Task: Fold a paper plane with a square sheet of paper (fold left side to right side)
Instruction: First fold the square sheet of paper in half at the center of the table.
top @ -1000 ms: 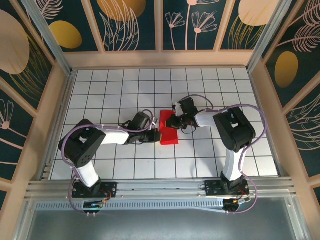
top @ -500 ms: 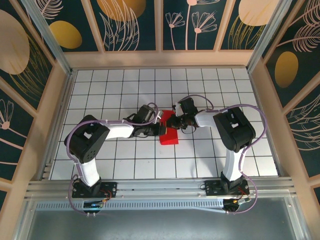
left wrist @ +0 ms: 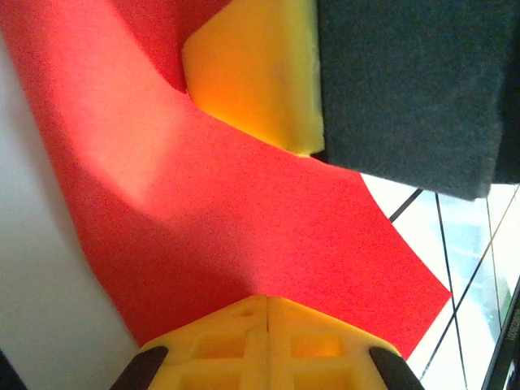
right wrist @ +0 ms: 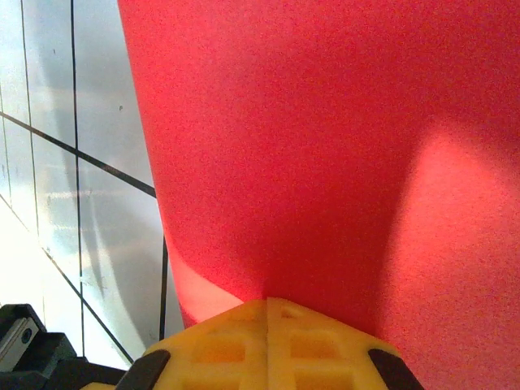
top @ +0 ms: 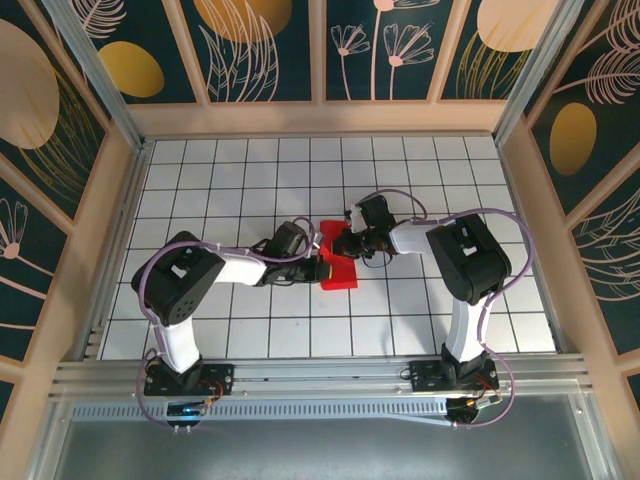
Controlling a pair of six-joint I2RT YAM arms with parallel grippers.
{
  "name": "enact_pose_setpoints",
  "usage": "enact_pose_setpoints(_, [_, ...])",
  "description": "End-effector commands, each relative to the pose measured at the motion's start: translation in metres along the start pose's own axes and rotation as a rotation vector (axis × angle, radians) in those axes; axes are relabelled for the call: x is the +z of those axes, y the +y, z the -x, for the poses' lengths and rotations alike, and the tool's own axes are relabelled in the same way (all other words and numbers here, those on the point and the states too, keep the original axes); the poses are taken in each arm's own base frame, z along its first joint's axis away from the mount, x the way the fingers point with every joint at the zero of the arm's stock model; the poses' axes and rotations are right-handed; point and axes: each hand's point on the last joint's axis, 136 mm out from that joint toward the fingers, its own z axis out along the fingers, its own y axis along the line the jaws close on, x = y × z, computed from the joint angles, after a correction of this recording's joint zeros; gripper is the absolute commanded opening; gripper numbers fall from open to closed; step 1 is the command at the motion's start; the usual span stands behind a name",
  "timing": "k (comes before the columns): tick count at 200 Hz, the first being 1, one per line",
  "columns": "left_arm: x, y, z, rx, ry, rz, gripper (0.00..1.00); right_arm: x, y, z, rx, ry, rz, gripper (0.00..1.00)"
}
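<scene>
The red sheet of paper (top: 341,272) lies folded into a narrow strip on the white grid table, at the middle. My left gripper (top: 319,270) is shut, its yellow tips pressed down on the strip's left edge near the front. In the left wrist view the tips (left wrist: 268,302) meet on the red paper (left wrist: 244,211), with the other gripper's yellow finger (left wrist: 252,73) on the paper further off. My right gripper (top: 347,243) is shut too and presses on the strip's far part; its closed tips (right wrist: 268,302) rest on the red paper (right wrist: 284,146).
The white grid table (top: 250,180) is boxed in by wooden rails (top: 320,118) at the back and both sides. Both arms reach inward toward the middle, with cables looping over them. The aluminium base rail (top: 320,375) runs along the near edge.
The left arm's elbow swung to the right, and its shut gripper moved up along the paper's left edge and then back toward the near end. The right arm has stayed put.
</scene>
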Motion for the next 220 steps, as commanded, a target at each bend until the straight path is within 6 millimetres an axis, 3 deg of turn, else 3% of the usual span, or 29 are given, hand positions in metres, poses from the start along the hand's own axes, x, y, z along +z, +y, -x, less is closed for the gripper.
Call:
enact_pose_setpoints(1, [-0.002,0.016,-0.045,-0.04,0.119,0.058,0.0,0.008,-0.04,-0.028,0.061,0.079,-0.149,0.0])
enact_pose_setpoints(61, [-0.009,0.016,-0.077,-0.044,0.165,0.063,0.0,0.008,-0.042,-0.033,0.064,0.085,-0.155,0.0])
enact_pose_setpoints(104, [-0.013,0.018,-0.077,-0.036,0.144,0.076,0.0,0.009,-0.04,-0.033,0.057,0.088,-0.151,0.0])
enact_pose_setpoints(123, [-0.016,0.011,-0.067,-0.021,0.118,0.069,0.0,0.008,-0.039,-0.033,0.054,0.087,-0.149,0.0])
enact_pose_setpoints(165, [-0.044,-0.021,-0.016,0.011,-0.014,0.005,0.0,0.009,-0.037,-0.033,0.051,0.088,-0.146,0.0])
enact_pose_setpoints(187, [-0.05,-0.021,0.005,-0.002,-0.042,-0.014,0.0,0.009,-0.035,-0.033,0.049,0.087,-0.145,0.0])
enact_pose_setpoints(220, [-0.038,-0.016,0.031,0.009,-0.05,0.017,0.0,0.008,-0.034,-0.032,0.048,0.084,-0.143,0.0])
